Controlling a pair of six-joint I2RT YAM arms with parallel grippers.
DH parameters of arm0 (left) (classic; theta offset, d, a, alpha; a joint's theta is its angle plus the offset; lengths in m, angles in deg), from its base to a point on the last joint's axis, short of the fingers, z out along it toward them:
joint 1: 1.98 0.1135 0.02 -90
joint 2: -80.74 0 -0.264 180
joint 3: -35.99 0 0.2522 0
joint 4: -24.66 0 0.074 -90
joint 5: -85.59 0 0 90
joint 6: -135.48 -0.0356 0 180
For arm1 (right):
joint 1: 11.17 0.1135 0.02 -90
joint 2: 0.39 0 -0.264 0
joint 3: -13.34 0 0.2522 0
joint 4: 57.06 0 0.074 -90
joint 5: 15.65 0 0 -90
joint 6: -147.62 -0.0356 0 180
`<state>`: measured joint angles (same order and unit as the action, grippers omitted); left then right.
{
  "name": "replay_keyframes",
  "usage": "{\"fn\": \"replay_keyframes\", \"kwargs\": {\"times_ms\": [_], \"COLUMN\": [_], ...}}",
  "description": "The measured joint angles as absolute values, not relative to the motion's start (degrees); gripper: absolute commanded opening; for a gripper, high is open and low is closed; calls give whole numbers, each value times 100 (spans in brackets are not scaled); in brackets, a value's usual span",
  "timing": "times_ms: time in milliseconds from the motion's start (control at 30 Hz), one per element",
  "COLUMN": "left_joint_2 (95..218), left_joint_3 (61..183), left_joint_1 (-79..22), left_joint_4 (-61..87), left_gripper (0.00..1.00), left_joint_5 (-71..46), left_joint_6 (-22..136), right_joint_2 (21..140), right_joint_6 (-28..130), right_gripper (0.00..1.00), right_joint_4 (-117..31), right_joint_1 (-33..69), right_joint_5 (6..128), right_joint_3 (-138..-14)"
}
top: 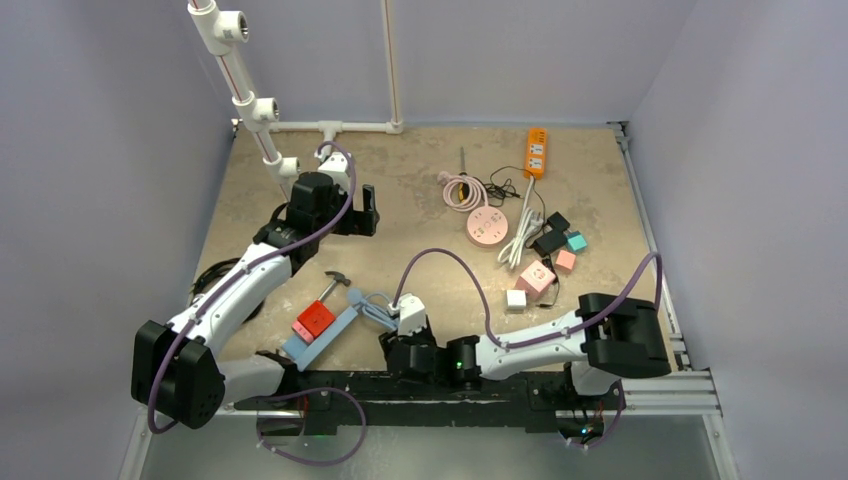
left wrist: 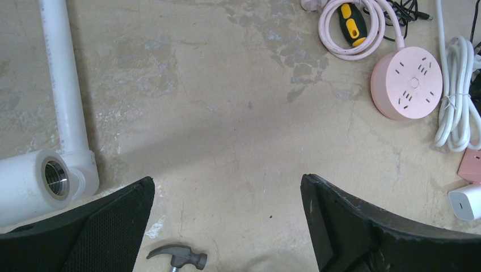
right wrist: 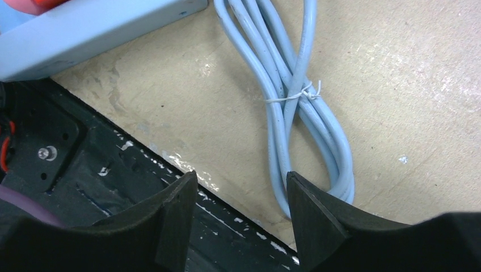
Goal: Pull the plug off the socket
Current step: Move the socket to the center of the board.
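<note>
A light blue socket strip (top: 322, 340) lies at the near left of the table with a red plug (top: 314, 319) seated in it. In the right wrist view the strip (right wrist: 96, 28) fills the top left and only a sliver of the red plug (right wrist: 34, 4) shows. Its tied blue cable (right wrist: 295, 96) runs down beside my right gripper (right wrist: 241, 181). That gripper is open over the table's near edge, with nothing between its fingers. My left gripper (left wrist: 227, 187) hangs wide open over bare tabletop, farther back (top: 365, 210).
A hammer (top: 333, 284) lies just behind the strip. A pink round socket (top: 487, 225), an orange strip (top: 537, 152), white cords and several small adapters (top: 545, 270) sit at the right. White pipe (top: 245, 90) stands at the back left. A black rail (right wrist: 85, 170) borders the near edge.
</note>
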<state>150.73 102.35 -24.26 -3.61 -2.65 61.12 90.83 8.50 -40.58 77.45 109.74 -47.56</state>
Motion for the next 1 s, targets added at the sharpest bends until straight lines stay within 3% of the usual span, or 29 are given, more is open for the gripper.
{"fn": "replay_keyframes", "kwargs": {"times_ms": [400, 700, 833, 1000], "left_joint_2": [15073, 15073, 15073, 15073], "left_joint_3": [10233, 10233, 10233, 10230], "left_joint_1": [-2426, -2426, -2426, -2426], "left_joint_4": [-365, -376, -376, -374], "left_gripper": [99, 99, 99, 99], "left_joint_5": [-267, -273, -313, -383], "left_joint_6": [6112, 6112, 6114, 6114], "right_joint_2": [10139, 10167, 9688, 9055], "right_joint_6": [701, 629, 977, 1565], "right_gripper": [54, 6, 0, 0], "right_joint_4": [-3333, -3083, -3516, -3875], "right_joint_1": [7738, 7388, 6676, 5434], "right_joint_5": [11322, 11416, 10918, 10478], "right_joint_3": [-5486, -5573, -5101, -4668]}}
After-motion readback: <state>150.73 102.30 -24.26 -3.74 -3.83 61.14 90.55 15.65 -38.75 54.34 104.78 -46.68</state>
